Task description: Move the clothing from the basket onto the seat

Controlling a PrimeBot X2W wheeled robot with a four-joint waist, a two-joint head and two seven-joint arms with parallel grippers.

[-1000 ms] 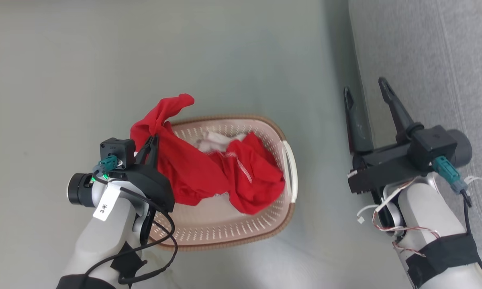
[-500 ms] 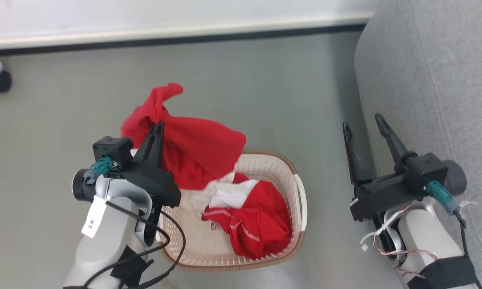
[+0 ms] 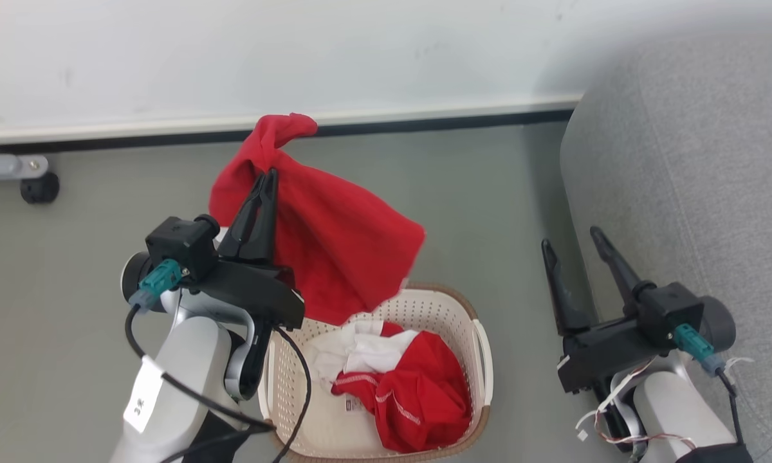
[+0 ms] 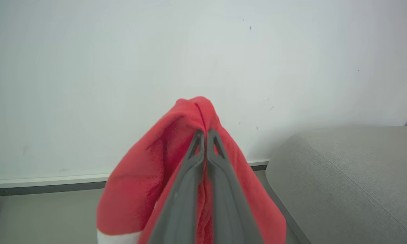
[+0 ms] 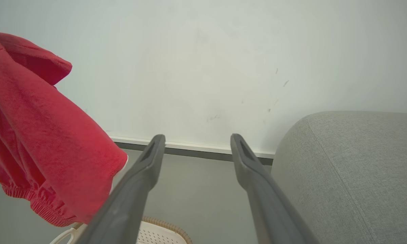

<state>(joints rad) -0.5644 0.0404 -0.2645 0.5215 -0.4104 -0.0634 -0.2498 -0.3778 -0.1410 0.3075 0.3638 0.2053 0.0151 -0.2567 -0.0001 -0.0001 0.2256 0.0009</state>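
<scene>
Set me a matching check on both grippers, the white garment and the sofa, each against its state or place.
1. left gripper
2. right gripper
3. white garment
4. sofa

A. lying in the basket
B. open, holding nothing
C. grey, right of the basket
D. shut on the red garment

Pairs: 1-D, 2-B, 3-A, 4-C
</scene>
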